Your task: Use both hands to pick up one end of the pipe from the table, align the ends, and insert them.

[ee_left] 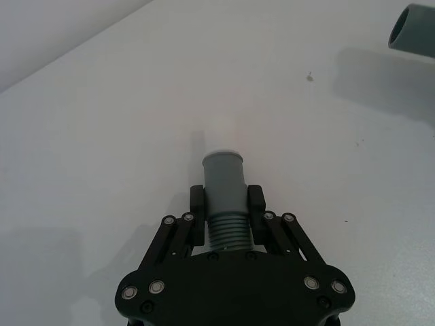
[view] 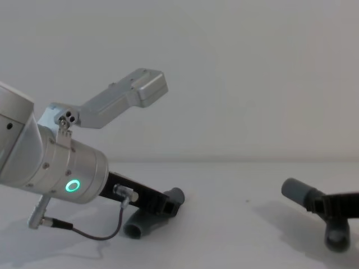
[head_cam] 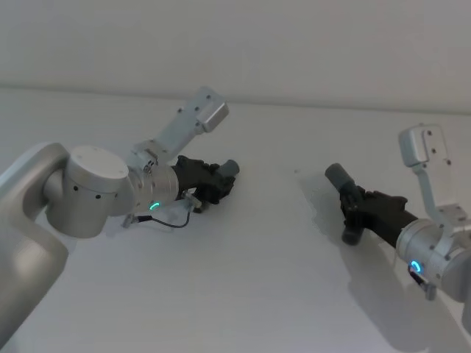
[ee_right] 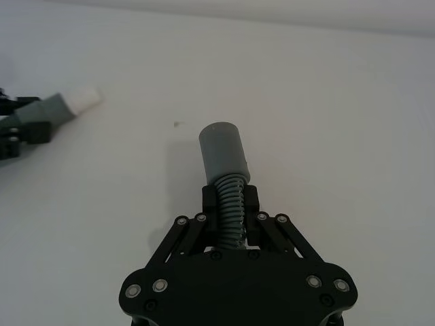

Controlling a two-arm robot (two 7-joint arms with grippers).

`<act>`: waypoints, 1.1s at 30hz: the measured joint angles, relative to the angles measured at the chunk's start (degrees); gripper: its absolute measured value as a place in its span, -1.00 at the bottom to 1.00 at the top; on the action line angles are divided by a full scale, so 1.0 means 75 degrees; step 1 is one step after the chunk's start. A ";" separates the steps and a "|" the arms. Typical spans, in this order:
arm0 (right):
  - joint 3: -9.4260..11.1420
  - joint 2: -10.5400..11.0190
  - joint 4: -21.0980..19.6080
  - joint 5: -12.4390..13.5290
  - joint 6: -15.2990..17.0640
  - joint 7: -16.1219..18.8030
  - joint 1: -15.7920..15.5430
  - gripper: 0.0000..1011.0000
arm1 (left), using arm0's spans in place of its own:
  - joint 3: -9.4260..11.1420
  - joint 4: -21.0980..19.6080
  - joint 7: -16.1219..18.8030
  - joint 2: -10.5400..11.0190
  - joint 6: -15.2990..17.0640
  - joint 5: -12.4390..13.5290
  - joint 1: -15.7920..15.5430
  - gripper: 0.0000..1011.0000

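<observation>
The matt white table (head_cam: 243, 294) spreads flat across the scene and meets a pale grey wall (head_cam: 235, 44) at its far edge. Over its left side, the left arm's smooth silver cylindrical wrist (view: 61, 168) shows large in the chest view, with a glowing green ring light (view: 72, 186) on it and a thin dark cable looping below.

The left gripper (ee_left: 226, 204), black plastic with linked finger bars and small silver screws, has its two fingers drawn in tight on the curved pipe piece (ee_left: 224, 173). They clamp the ribbed, screw-like band just behind the smooth grey cylindrical sleeve. That piece points toward the middle of the table. In the chest view its other end hangs low by the surface; whether it touches cannot be told.

The right gripper (ee_right: 230, 204), of the same black build, sits over the table's right side. Its fingers are pinched narrow on the corrugated neck of the elbow pipe piece (ee_right: 223, 153), just below the smooth dark-grey sleeve.

The two pieces are well apart, with bare table between them. The white tip (ee_right: 83, 99), a rounded stub, and the round mouth (ee_left: 406, 28) of the elbow each point inward.
</observation>
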 joint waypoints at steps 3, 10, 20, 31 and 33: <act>0.0009 0.0194 0.0018 0.0052 -0.0180 0.0295 0.0047 -0.58 | 0.0000 0.0000 0.0000 0.0000 0.0000 0.0000 0.0000 -0.28; 0.0043 0.0728 0.0092 0.0249 -0.0672 0.1165 0.0177 -0.58 | 0.0000 0.0000 0.0000 0.0000 0.0000 0.0000 0.0000 -0.28; 0.0048 0.1412 0.0282 0.0570 -0.1302 0.2419 0.0393 -0.58 | 0.0000 0.0000 -0.0001 0.0000 0.0000 0.0000 0.0000 -0.28; -0.0051 0.2093 0.0628 0.0909 -0.1940 0.3803 0.0719 -0.58 | 0.0000 0.0000 0.0000 0.0000 0.0000 0.0000 0.0000 -0.28; -0.0079 0.2235 0.0726 0.0972 -0.2077 0.4097 0.0807 -0.58 | 0.0000 0.0000 0.0000 0.0000 0.0000 0.0000 0.0000 -0.28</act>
